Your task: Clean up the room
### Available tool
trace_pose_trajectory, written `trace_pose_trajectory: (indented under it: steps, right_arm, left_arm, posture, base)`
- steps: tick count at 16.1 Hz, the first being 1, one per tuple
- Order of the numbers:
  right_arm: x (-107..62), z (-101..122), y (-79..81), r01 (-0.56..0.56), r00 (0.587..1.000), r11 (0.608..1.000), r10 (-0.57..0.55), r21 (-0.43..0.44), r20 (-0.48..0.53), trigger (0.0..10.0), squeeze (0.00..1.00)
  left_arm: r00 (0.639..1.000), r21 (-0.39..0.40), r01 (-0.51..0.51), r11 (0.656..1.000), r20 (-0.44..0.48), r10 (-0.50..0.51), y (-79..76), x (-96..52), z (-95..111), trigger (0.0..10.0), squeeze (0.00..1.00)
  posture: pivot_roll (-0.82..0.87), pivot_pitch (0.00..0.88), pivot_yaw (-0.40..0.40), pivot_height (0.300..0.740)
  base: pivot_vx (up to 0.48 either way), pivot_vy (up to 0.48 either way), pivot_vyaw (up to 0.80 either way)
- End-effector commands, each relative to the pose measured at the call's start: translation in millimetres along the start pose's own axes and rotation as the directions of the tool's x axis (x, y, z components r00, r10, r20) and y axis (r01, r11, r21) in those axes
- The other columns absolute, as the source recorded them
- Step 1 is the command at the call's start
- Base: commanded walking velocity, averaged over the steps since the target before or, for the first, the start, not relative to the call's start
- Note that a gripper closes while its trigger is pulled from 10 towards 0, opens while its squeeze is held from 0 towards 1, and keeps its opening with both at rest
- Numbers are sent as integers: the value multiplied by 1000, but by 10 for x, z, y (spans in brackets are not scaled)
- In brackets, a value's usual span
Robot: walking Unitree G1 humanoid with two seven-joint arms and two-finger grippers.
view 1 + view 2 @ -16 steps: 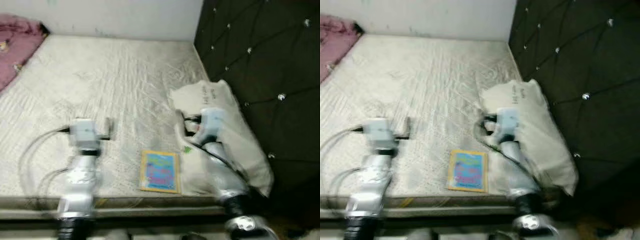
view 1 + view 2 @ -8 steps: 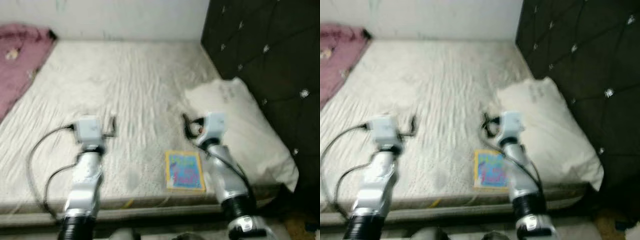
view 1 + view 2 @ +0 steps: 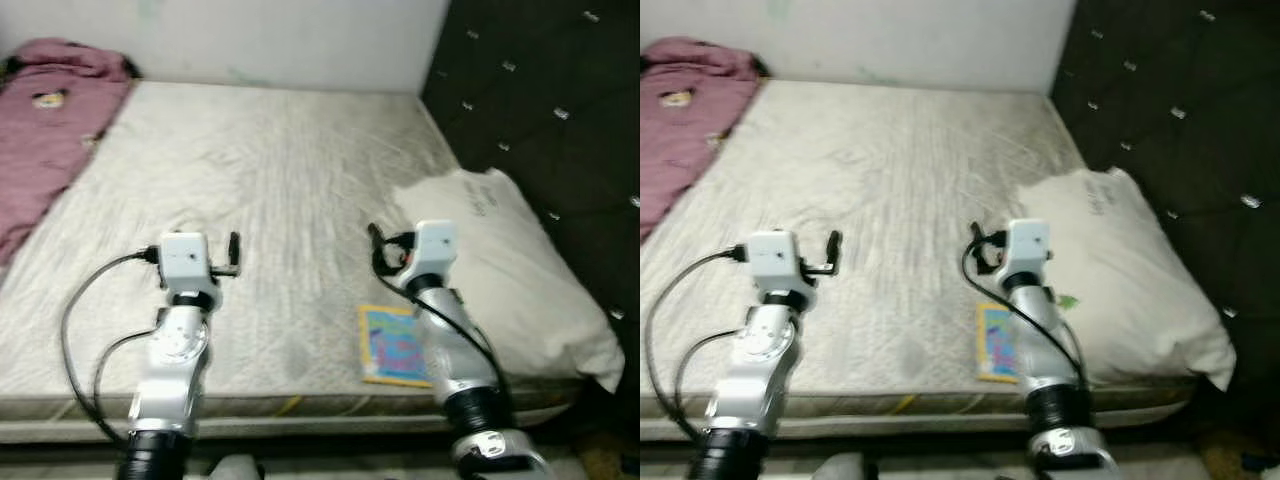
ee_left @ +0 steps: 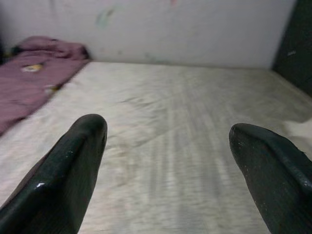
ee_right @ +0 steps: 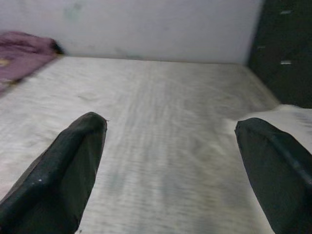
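Looking across from your left, you have a pink blanket (image 3: 45,130) bunched at the far left corner of the bed (image 3: 270,180), against the white wall (image 3: 250,40). Your left hand (image 4: 168,146) hovers above the bare mattress near its front edge, its two black fingers (image 4: 73,161) spread wide apart with nothing between them. Just right of the bed's middle, your right hand (image 5: 170,146) hangs at about the same height, fingers likewise apart and empty. A colourful book (image 3: 393,345) lies flat on the mattress near the front edge, just beside your right arm and partly hidden by it. Beyond that, a white pillow (image 3: 520,280) rests at the right end of the bed, against the dark tufted headboard (image 3: 560,110).
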State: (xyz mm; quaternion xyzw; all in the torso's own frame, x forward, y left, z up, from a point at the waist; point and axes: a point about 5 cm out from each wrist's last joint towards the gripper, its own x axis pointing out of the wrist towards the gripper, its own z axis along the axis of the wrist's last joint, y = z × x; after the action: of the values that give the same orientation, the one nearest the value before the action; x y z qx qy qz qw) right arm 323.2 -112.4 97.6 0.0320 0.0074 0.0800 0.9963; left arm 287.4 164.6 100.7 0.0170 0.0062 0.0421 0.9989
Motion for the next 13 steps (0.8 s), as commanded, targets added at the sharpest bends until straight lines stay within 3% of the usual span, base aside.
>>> trace_pose_trajectory:
  steps: [1,13]
  right_arm:
    - [-2,1,-73,18,1000,1000,-18,-14,-4,10000,0]
    - [22,3,-57,14,1000,1000,-14,-27,-6,10000,0]
  left_arm:
    - [1000,-7,10,1000,-8,-10,-33,4,4,10000,0]
    - [1000,-16,13,1000,-17,-13,-28,20,3,10000,0]
  posture:
    - [115,0,-37,740]
    - [118,0,-32,740]
  base:
    - [0,480,0]
    - [0,480,0]
